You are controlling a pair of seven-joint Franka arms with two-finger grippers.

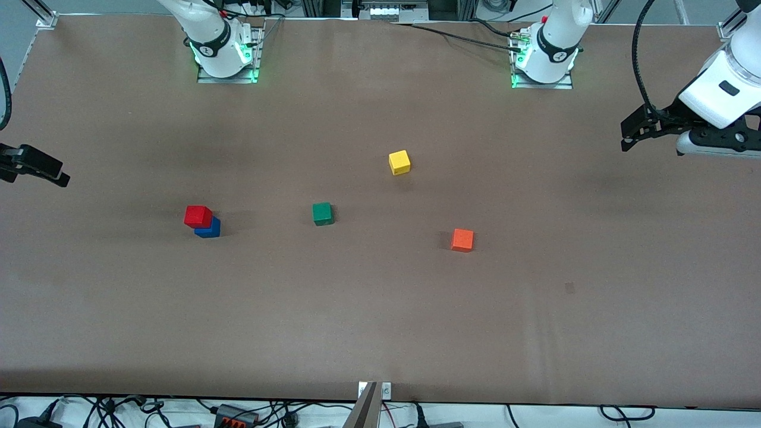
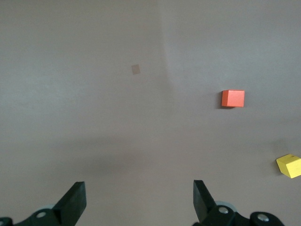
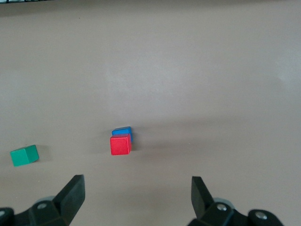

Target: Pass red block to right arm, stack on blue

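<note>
One high cam, two wrist cams

Front cam faces the bases; wrist cams look down, sharing the surface (image 1: 380,327) with it.

From my station I see a wide table (image 1: 380,333) covered in matte brown sheeting under even light, with tangled black cables (image 1: 119,410) along its camera-side edge and aluminium framing (image 1: 41,15) at its corner.

both arms wait raised at the table's ends (jaws spread wide): left tool (image 1: 631,129), right tool (image 1: 44,169).
</note>
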